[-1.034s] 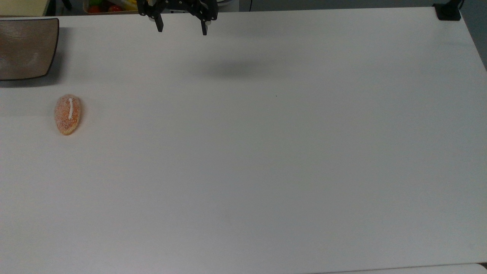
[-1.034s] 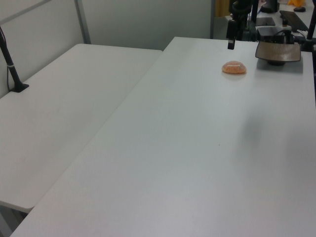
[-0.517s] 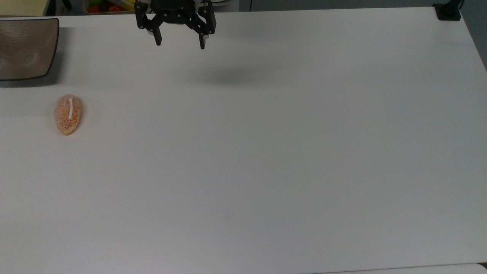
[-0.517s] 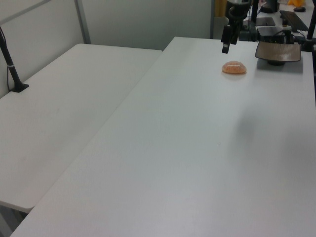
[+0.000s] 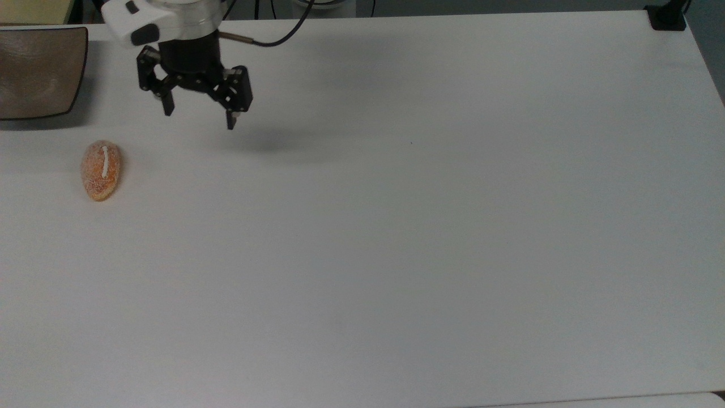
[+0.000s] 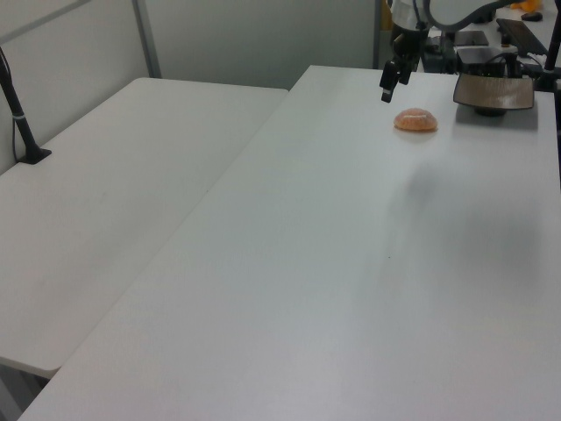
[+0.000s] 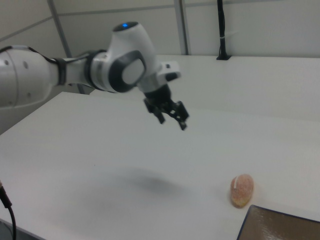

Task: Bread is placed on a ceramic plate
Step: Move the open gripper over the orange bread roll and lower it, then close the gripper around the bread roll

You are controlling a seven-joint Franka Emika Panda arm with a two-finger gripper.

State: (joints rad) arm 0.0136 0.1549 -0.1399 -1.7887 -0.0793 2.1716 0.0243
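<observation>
- The bread (image 5: 101, 170) is lying flat on the white bench (image 5: 396, 226), stripe side up, with its long axis running up and down in the top view; nothing is touching it.
- The ceramic plate (image 5: 39, 71) is sitting just beyond the bread toward the top view's top-left corner, apart from it with a strip of bare bench between them; in the right view the plate's (image 7: 280, 225) corner is showing just below the bread (image 7: 242, 190).
- The end effector (image 5: 199, 119) is hanging above the bench with its two fingers spread wide and nothing between them, off to the top view's right of the bread and roughly level with the plate's lower edge; its shadow is falling on the bench further right.
- In the left view the end effector (image 6: 389, 84) is hovering above the surface, near the bread (image 6: 415, 120) but clear of it.
- The step in hand is looking like the approach to the bread, with the grasp not yet begun.
- To do it well, I would be centring the open fingers over the middle of the bun and turning the wrist so they are closing across its short width, not along its length.
- Descending straight down would be keeping the fingertips from nudging the bun sideways.
- The rounded, sugary crust is probably going to slip, so gripping low on the sides and closing gently seems wise.
</observation>
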